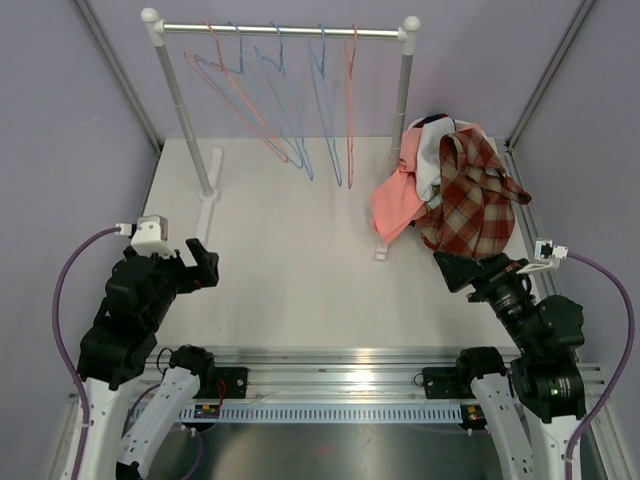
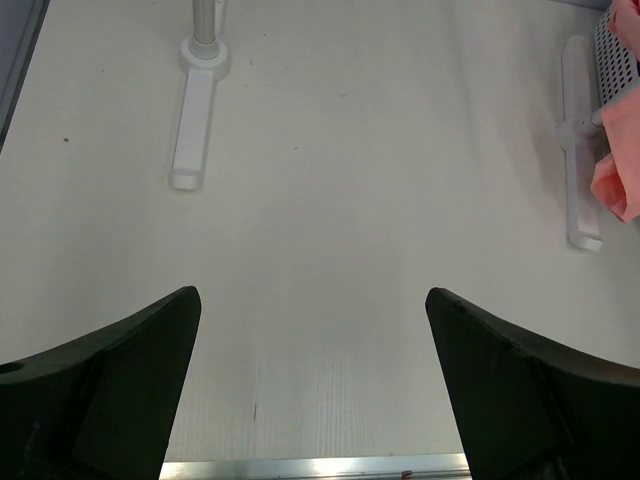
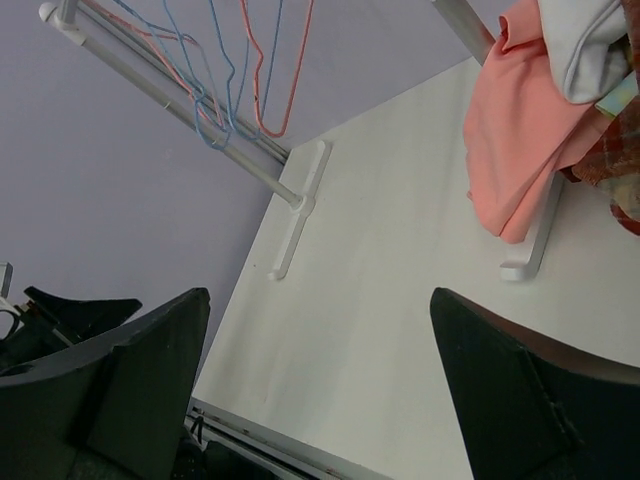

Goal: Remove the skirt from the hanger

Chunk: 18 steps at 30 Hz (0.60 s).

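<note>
Left gripper and right gripper hang wide open, empty, over the table. Hangers carry nothing; the skirt cannot be told apart within the clothes heap mostly hiding the basket.

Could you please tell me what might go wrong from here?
1. The hangers on the rail look bare and the clothes lie heaped at the right, so the skirt may be hard to single out.
2. The thin hangers hang close together; reaching in could snag a neighbour.
3. The pink garment drapes over a foot of the rack; tugging might drag it along.
</note>
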Each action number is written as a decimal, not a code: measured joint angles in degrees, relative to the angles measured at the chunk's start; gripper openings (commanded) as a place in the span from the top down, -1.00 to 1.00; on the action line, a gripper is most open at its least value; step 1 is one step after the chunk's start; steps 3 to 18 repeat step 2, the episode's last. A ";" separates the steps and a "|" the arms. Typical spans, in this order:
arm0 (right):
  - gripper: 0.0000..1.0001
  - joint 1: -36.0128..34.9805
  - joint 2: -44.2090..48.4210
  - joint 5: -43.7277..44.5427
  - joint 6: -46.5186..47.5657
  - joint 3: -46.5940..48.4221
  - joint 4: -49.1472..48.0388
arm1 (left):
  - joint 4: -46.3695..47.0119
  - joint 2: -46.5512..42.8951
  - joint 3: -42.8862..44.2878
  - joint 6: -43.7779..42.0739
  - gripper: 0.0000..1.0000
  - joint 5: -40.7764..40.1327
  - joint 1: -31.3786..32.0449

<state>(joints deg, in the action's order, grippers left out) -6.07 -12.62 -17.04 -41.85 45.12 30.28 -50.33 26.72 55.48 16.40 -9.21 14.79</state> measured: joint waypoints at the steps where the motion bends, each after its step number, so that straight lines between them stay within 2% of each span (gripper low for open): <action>1: -0.99 0.00 0.07 0.02 0.20 0.00 0.26 | 0.02 0.02 -0.13 0.00 -0.97 -0.07 0.00; 18: -0.99 0.00 0.07 0.13 0.48 0.02 0.83 | 0.00 0.09 -0.22 -0.02 -0.98 -0.28 0.00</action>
